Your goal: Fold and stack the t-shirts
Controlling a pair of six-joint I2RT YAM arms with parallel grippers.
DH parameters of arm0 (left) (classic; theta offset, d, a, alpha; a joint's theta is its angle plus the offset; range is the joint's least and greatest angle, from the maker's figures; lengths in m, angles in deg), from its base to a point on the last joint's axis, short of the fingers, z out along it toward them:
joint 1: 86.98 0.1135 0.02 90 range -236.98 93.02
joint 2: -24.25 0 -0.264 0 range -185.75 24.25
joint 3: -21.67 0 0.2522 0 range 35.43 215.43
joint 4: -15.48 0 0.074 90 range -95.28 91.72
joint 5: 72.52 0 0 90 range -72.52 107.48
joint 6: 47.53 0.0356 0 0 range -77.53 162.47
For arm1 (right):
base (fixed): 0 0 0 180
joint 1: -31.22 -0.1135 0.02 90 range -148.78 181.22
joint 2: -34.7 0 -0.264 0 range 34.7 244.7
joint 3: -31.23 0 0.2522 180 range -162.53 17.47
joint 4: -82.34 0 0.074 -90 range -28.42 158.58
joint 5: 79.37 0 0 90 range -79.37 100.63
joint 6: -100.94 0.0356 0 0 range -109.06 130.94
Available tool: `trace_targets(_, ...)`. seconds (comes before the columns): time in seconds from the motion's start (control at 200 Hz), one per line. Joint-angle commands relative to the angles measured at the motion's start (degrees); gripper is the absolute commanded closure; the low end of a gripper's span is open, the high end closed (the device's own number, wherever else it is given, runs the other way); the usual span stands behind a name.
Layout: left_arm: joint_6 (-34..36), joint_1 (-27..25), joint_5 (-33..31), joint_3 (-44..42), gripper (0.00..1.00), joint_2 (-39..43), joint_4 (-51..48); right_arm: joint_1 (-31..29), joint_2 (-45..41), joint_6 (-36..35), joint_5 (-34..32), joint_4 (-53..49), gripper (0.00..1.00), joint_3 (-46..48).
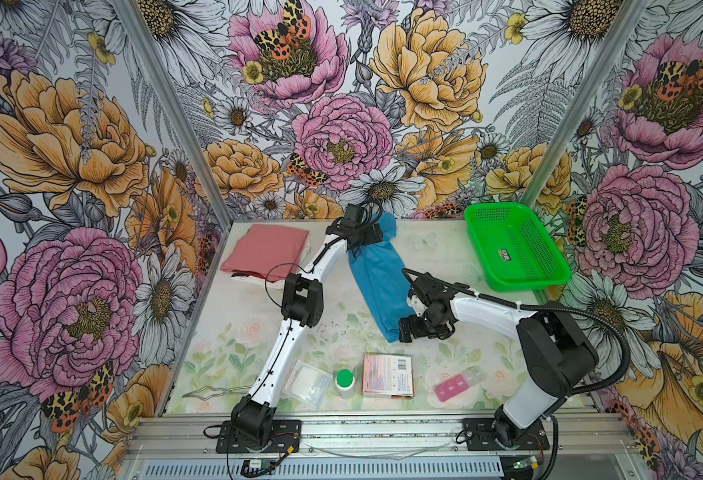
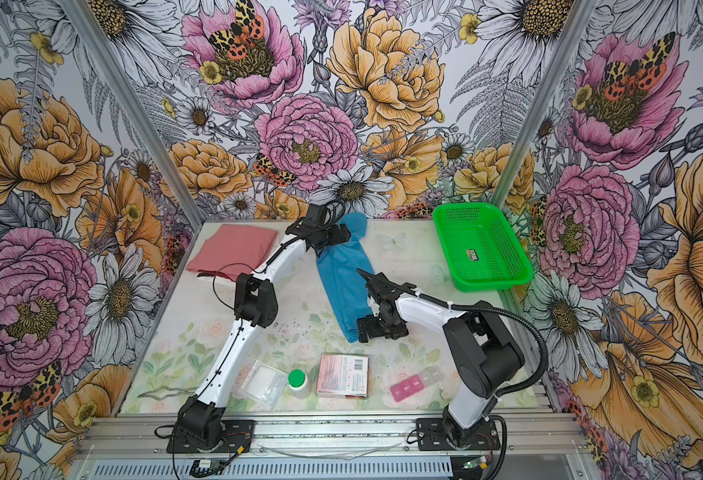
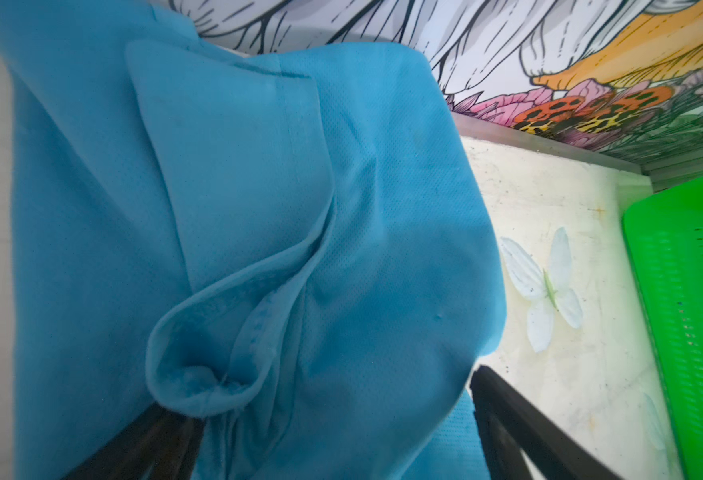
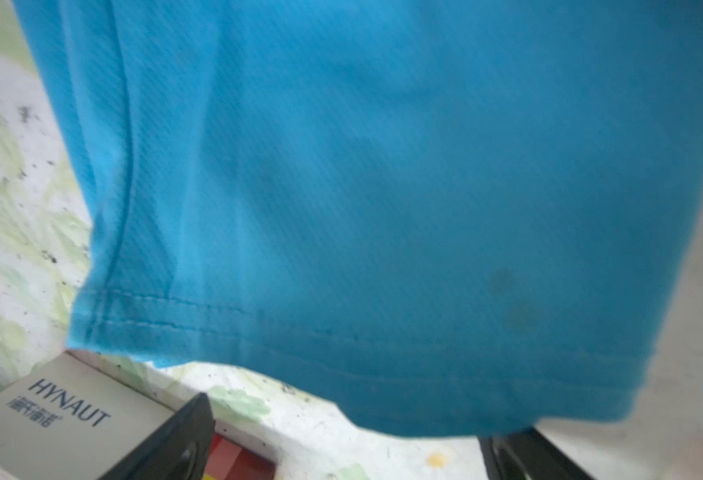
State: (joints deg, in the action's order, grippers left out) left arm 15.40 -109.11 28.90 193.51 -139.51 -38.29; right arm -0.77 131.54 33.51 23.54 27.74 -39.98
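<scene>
A sky-blue t-shirt (image 1: 377, 274) (image 2: 341, 278) lies folded into a long narrow strip running from the back edge toward the middle of the table. My left gripper (image 1: 364, 239) (image 3: 329, 440) is at its far end, open, jaws straddling bunched blue cloth (image 3: 258, 249). My right gripper (image 1: 406, 328) (image 4: 347, 451) is open at the near end, just short of the stitched hem (image 4: 341, 353). A salmon-pink t-shirt (image 1: 266, 249) (image 2: 233, 249) lies folded at the back left on top of white fabric (image 1: 254, 282).
A green mesh basket (image 1: 516, 245) (image 3: 690, 311) stands at the back right. Along the front edge lie metal tongs (image 1: 212, 390), a clear plastic bag (image 1: 308, 384), a green-capped bottle (image 1: 345, 380), a pink box (image 1: 387, 376) (image 4: 67, 415) and a pink pill organiser (image 1: 451, 386).
</scene>
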Motion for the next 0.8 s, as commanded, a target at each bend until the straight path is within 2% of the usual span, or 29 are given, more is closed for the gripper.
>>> trace_targets(0.0, 1.2, 1.2, 5.8, -4.6, 0.01, 5.0, 6.2, -3.0, 4.3, -0.7, 3.9, 2.0, 0.01, -1.6)
trace_targets(0.08, 2.5, 1.9, 8.0, -6.6, 0.01, 9.6, 6.4, -4.1, 3.5, -0.1, 5.3, 1.9, 0.01, -2.8)
trace_targets(0.165, 3.7, 2.6, 10.1, -13.0, 0.01, 16.4, 6.4, -4.2, -0.1, 0.6, 4.7, 1.7, 0.01, -3.1)
trace_targets(0.31, 6.8, 3.2, 10.9, -31.0, 0.01, 30.5, 6.4, -3.1, -3.9, 0.5, 4.8, 0.5, 0.01, -5.4)
trace_targets(0.505, 8.7, 3.6, 9.1, -53.7, 0.01, 45.9, 6.9, -2.3, 1.0, -2.1, 4.2, -1.5, 0.0, -11.2)
trace_targets(0.62, 7.8, 3.7, 8.7, -68.3, 0.01, 54.6, 12.0, -1.9, 2.8, -4.5, 3.1, -5.4, 0.0, -16.3)
trace_targets(0.796, 6.2, 5.7, 8.5, -84.4, 0.01, 65.4, 16.8, -2.4, -2.5, -6.3, 2.8, -11.5, 0.0, -22.6)
